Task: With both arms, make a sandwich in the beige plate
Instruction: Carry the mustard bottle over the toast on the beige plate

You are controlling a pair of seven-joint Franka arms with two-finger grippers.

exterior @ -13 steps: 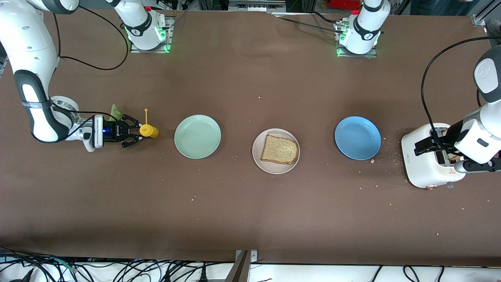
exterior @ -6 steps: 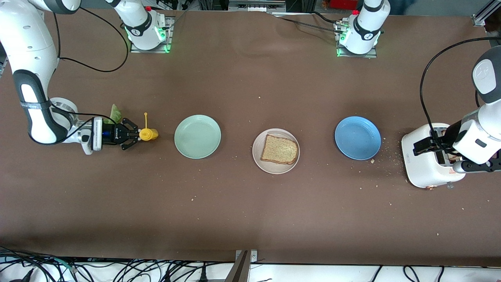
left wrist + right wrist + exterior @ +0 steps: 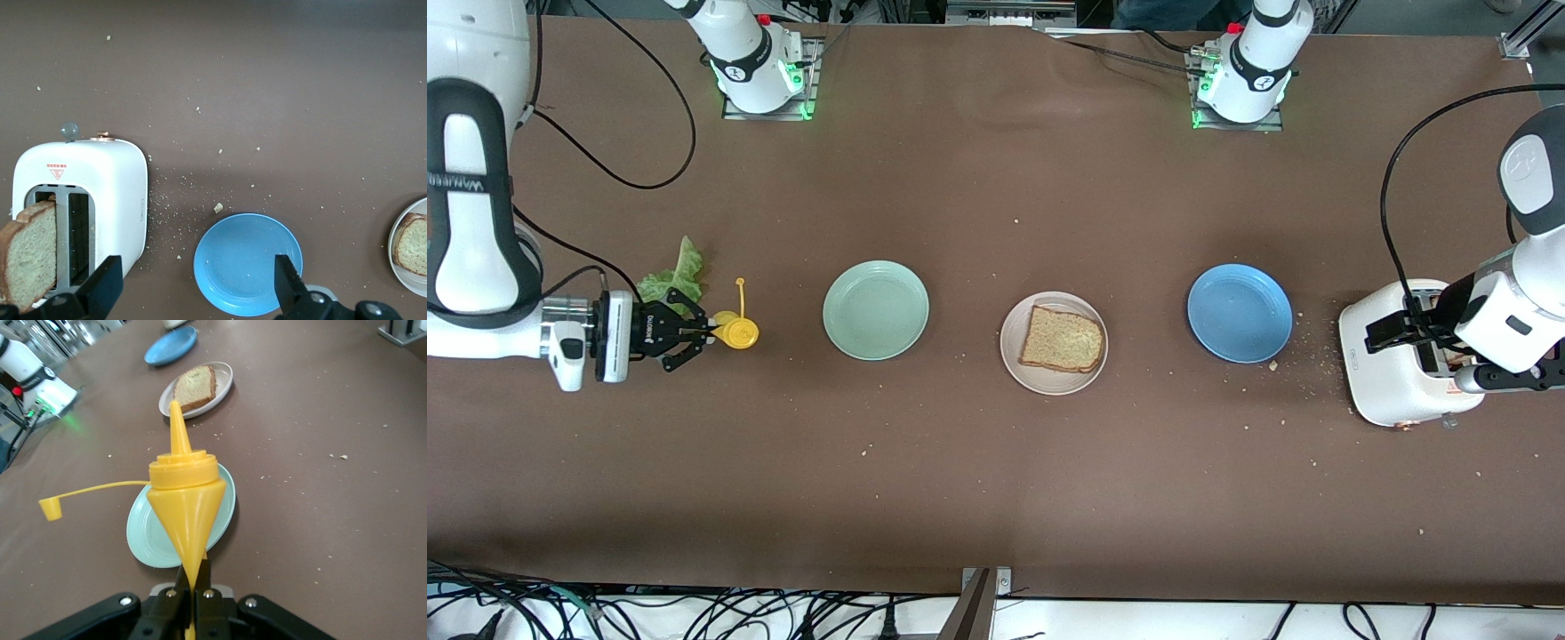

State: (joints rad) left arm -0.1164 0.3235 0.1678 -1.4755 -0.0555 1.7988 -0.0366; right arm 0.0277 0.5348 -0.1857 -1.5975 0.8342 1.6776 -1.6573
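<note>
Front view: three plates (image 3: 876, 310), one bread slice (image 3: 1062, 339), one toaster (image 3: 1396, 373).

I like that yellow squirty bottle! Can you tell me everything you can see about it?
The yellow bottle looks like soft, squeezable plastic, pinched flat where the right tool is shut on it. It has a ribbed collar, a pointed nozzle, and a small open cap dangling on a thin strap. It points toward the mint-green plate, beside the lettuce.

White arms (image 3: 476, 213) with black joint sections; black cables; green-lit bases (image 3: 1236, 93).
</note>
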